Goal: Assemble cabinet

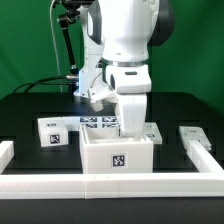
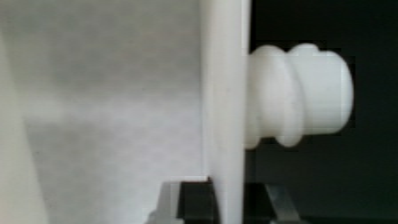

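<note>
The cabinet (image 1: 120,152) is a white box with a square tag on its front, standing at the middle front of the table. My gripper (image 1: 133,124) reaches straight down into its top, and its fingertips are hidden behind the cabinet's walls in the exterior view. In the wrist view a thin white cabinet panel (image 2: 226,100) runs edge-on between my two dark fingers (image 2: 196,205). A round ribbed white knob (image 2: 302,95) sticks out of one face of the panel. My gripper (image 2: 228,205) is shut on the panel's edge.
A small white tagged block (image 1: 55,133) lies at the exterior view's left. The marker board (image 1: 98,122) lies behind the cabinet. Another white part (image 1: 196,139) lies at the right. A white rail (image 1: 90,184) borders the front.
</note>
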